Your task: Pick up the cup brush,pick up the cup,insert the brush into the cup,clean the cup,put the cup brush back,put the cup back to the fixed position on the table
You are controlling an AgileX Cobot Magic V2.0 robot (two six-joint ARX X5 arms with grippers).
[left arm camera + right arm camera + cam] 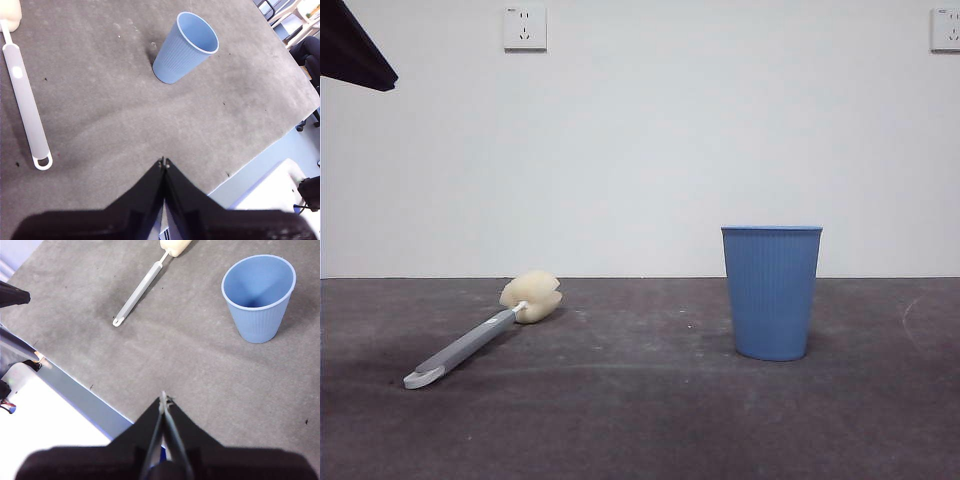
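Note:
The cup brush [480,338] lies flat on the table [640,420] at the left, its cream sponge head [531,296] toward the back and its white looped end toward the front. It also shows in the left wrist view [25,100] and the right wrist view [142,285]. The blue ribbed cup [771,291] stands upright and empty at the right; it also shows in the left wrist view [182,48] and the right wrist view [260,295]. My left gripper [163,162] and right gripper [163,399] are shut, empty, high above the table's front edge.
A black arm tip [355,50] shows at the top left corner of the front view. A white wall with two sockets [525,28] stands behind the table. The table's front edge [75,385] runs below both grippers.

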